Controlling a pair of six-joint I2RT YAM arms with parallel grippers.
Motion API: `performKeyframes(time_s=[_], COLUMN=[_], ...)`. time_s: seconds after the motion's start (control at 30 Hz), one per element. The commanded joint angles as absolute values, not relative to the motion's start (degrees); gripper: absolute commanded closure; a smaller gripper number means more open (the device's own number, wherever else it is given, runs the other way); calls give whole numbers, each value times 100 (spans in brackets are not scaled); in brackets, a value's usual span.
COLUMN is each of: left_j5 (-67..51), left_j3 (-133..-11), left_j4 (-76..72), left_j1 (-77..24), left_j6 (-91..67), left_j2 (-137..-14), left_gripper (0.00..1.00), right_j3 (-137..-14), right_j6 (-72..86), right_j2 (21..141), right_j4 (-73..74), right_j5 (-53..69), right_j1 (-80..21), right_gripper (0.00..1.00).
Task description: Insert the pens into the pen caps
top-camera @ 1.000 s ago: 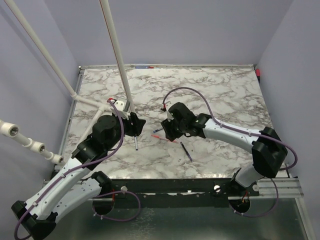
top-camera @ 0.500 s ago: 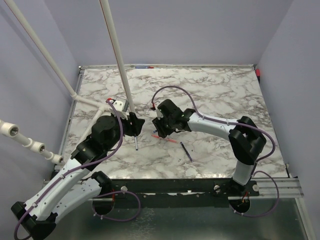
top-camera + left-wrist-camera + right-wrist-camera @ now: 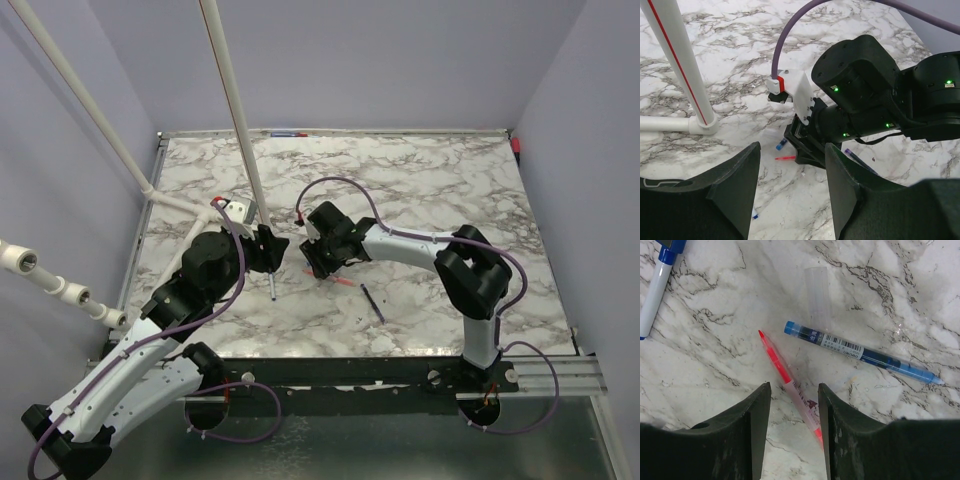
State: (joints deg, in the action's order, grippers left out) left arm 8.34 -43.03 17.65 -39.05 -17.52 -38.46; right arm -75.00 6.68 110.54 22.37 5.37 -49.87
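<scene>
The red pen point(image 3: 789, 382) lay slanted on the marble bench point(image 3: 900, 285), with no cap on it. Just beside it the blue pen point(image 3: 860, 352) lay bare too, its blunt end near the red pen's tip but apart from it. A clear cap point(image 3: 817, 295) rested loose on the bench just beyond the blue pen, close to its barrel. A blue-and-white pen point(image 3: 654, 287) showed at the edge of the right wrist view; whether its blue end was a fitted cap could not be told. The black pen point(image 3: 373, 302) lay well apart, nearer the arm bases, too small to judge.

By this showing the task was near its start. Neither the red pen nor the blue pen was capped, and those pairings at least were left to do.

The right jaws stood over the red pen, partly open, one finger point(image 3: 735, 440) on each side of its barrel with bench showing in the gap. They held nothing yet, though the pen's near end ran close by the other finger. The left jaws stood half open above the bench near the white pipe point(image 3: 685, 65), with nothing between them.
</scene>
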Motion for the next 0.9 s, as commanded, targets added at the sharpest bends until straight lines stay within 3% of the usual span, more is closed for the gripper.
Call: performKeyframes(time_s=[0.0,0.43,0.67,0.87], left_j5=[853,766,749,715], left_j3=[-4271,-4280,-4278,-4280], left_j4=[1740,1740,1740,1740], left_j1=[-3863,-3814,-3784,-3741], left_j6=[-1678,-1677,-1684,-1683], left_j2=[-3790,-3908,-3929,-3976], left_gripper=[44,44,44,44], right_j3=[-7660,-7805,-7812,-7710], right_j6=[545,439,477,573], right_j2=[11276,11704,11888,11889], right_j4=[2290,2517,2679,2719], right_j5=[668,25,-450,-589], right_j1=[-4983,-5326,-5485,-5617], right_gripper=[54,64,79,99])
